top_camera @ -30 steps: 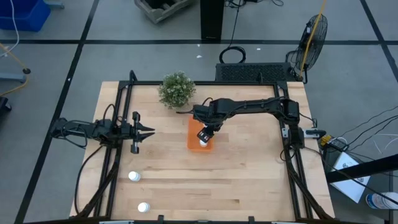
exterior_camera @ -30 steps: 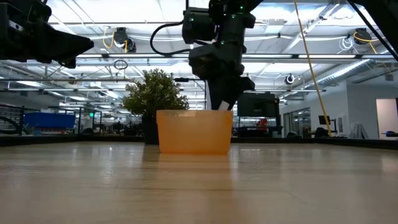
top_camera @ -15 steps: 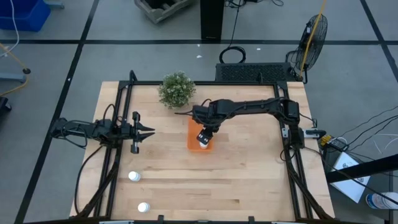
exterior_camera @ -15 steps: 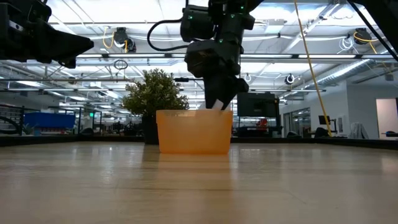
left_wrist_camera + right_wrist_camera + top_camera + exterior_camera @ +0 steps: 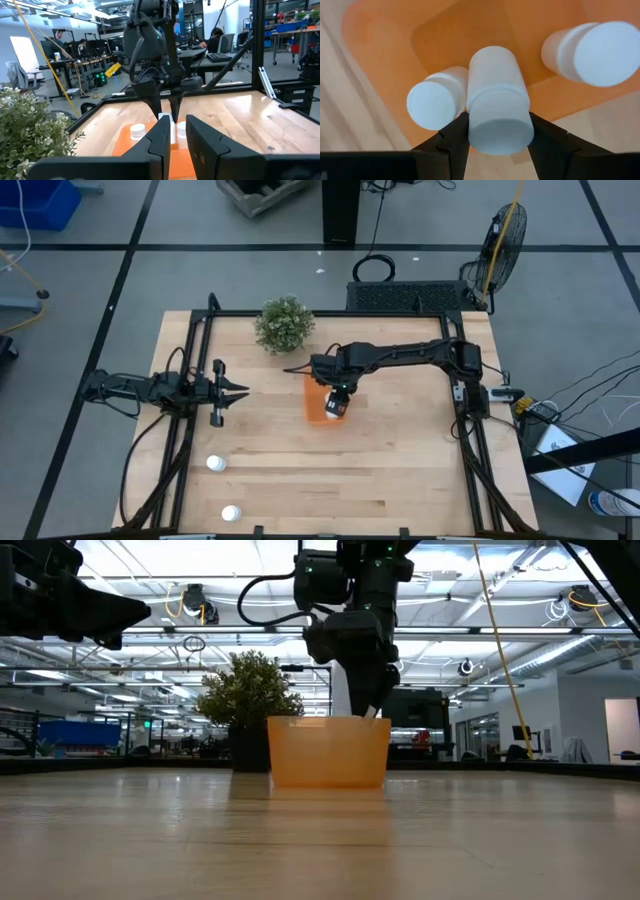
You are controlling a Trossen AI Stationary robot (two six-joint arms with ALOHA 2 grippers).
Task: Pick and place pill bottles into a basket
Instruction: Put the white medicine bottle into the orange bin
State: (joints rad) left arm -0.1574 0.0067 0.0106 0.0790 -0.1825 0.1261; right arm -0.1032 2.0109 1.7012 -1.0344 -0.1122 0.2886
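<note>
Holding a third bottle [image 5: 498,102] clamped over the basket [image 5: 314,406], the right jaws [image 5: 337,404] left two bottles [image 5: 215,464] on the counter [image 5: 400,470]; left jaws [image 5: 240,392] gaped empty.

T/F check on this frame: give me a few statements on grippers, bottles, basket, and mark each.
1. The right gripper is shut on a pill bottle over the orange basket. True.
2. Two pill bottles stand on the table outside the basket. True.
3. The basket is empty. False: two bottles are inside.
4. The left gripper holds a bottle. False: it is open and empty, at the table's left side.
5. The potted plant sits inside the basket. False: it stands beside it.
</note>
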